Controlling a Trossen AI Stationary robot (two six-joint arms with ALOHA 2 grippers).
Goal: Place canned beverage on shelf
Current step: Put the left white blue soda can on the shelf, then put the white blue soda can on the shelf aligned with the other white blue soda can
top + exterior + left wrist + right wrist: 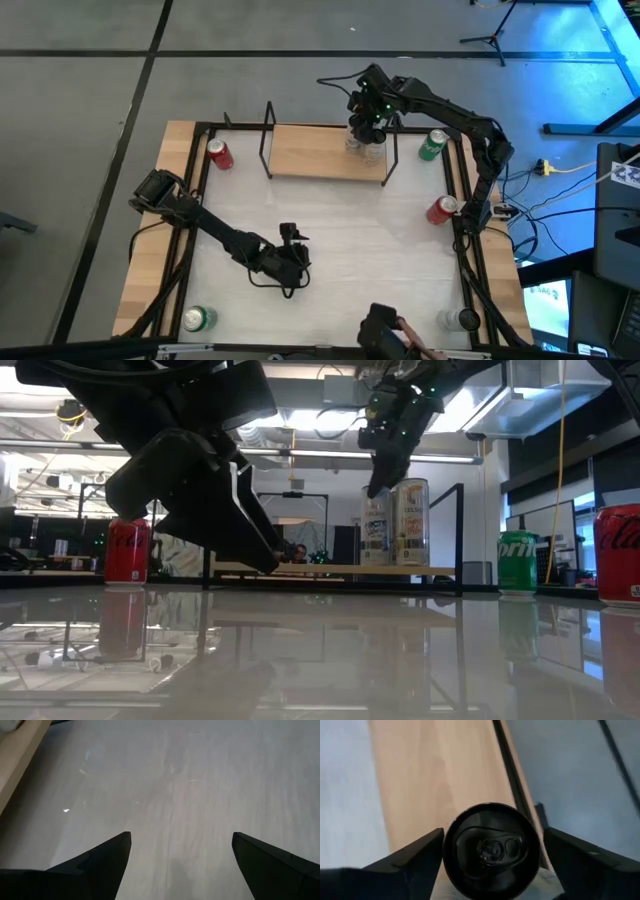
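The shelf (310,152), a light-wood board in a black rod frame, stands at the table's far middle. Two tall pale cans (377,525) (411,520) stand upright side by side on its right part. My right gripper (492,835) hangs over them, slanting down. It is open, with one finger on each side of the dark top (492,847) of one can and a thin gap at each side. My left gripper (180,850) waits open above the bare white tabletop near the middle (292,240).
Loose cans stand around the table: a red one (220,154) left of the shelf, a green one (432,145) right of it, a red one (442,209) at the right edge, a green one (198,318) near left and a pale one (460,320) near right. The shelf's black posts (268,135) rise beside the board.
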